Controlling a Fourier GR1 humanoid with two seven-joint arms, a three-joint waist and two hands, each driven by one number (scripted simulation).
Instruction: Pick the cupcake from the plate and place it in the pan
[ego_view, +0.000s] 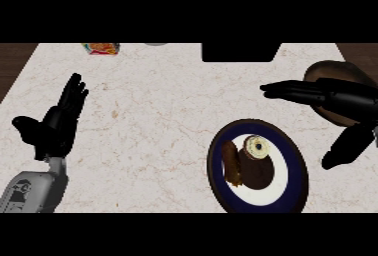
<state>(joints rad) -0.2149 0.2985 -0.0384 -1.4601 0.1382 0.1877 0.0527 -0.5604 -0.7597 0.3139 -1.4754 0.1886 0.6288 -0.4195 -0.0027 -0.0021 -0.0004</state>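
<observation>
A dark brown cupcake (256, 159) with a pale round top lies on a white plate with a dark blue rim (294, 155) at the lower right of the counter. My right hand (336, 100) is open above and to the right of the plate, fingers stretched leftward and thumb pointing down, apart from the cupcake. It covers most of a brown pan (336, 70) at the right edge. My left hand (55, 125) rests open at the left, fingers up.
A black rectangular object (240, 52) sits at the counter's far edge. An orange and red item (101, 48) and a small grey thing (155, 44) lie at the far left. Dark wood shows beyond the counter's corners.
</observation>
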